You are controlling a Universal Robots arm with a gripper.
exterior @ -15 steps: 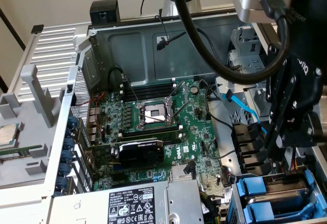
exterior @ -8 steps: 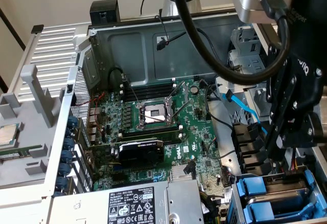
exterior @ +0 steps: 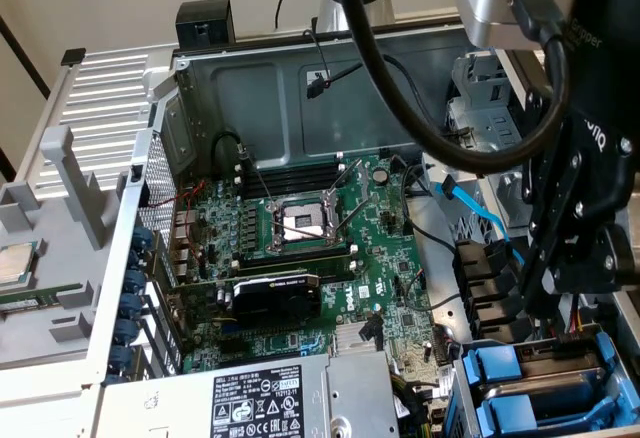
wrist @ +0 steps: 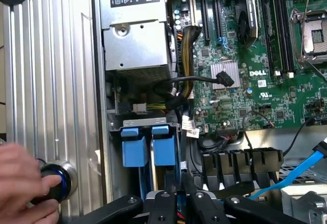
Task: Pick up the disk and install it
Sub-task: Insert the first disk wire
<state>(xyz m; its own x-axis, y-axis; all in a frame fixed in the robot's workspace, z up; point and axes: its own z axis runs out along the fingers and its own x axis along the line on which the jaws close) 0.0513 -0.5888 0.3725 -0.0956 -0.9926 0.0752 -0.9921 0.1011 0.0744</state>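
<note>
The disk [exterior: 548,360] sits in the drive bay at the exterior view's lower right. Its grey metal body lies between bright blue carrier rails. The wrist view shows two blue carrier tabs [wrist: 164,146] side by side in that bay. My gripper [exterior: 536,303] hangs just above the bay, black and tilted. Its black fingers [wrist: 204,206] stand close together at the near end of the blue carriers, shut. A thin strip of blue shows between them. I cannot tell whether they touch the disk.
The open computer case holds a green motherboard [exterior: 300,248], a grey power-supply box [exterior: 290,398] and a blue cable [exterior: 480,213] near the bay. A person's hand [wrist: 20,178] rests on a round blue button [wrist: 57,183] on the ribbed panel outside the case.
</note>
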